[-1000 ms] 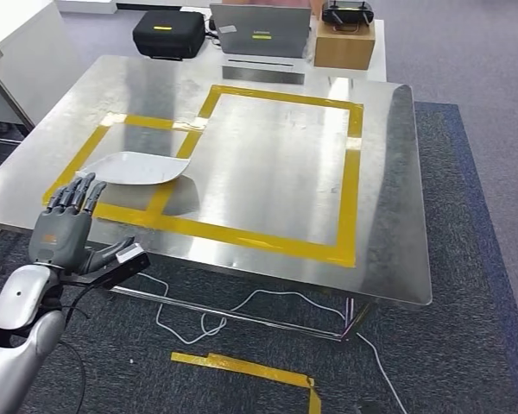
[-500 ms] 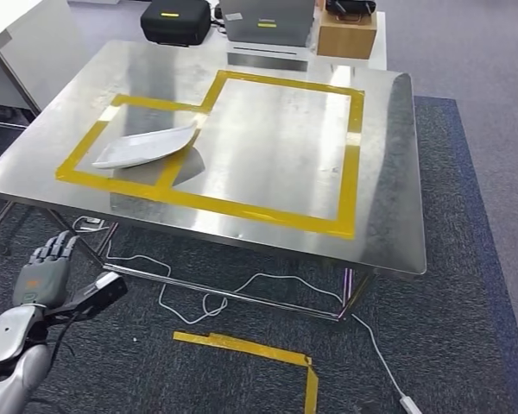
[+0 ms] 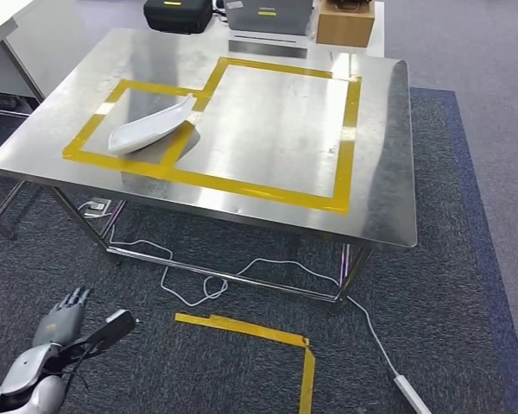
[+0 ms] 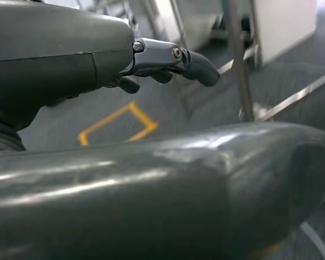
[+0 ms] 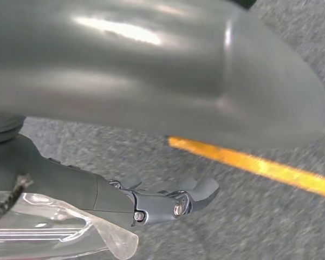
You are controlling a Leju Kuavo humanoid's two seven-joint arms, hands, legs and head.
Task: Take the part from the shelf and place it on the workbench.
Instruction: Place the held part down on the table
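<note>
Head view: the white curved part (image 3: 154, 126) lies on the steel worktop (image 3: 374, 172), inside the smaller yellow-taped square, one end reaching onto the tape line. The left hand (image 3: 64, 321) hangs low over the grey carpet, well apart from the worktop, fingers (image 3: 76, 299) spread and holding nothing.

Left wrist view: the left hand's fingers (image 4: 193, 62) extend straight, grasping nothing.

Right wrist view: the right hand (image 5: 153, 203) hangs above the carpet and a yellow floor tape (image 5: 254, 165), fingers extended, empty.

Steel workbench (image 3: 374, 155) marked with yellow tape (image 3: 344, 138) outlines. A white part (image 3: 154, 127) lies on it, across the smaller outline's tape edge.
</note>
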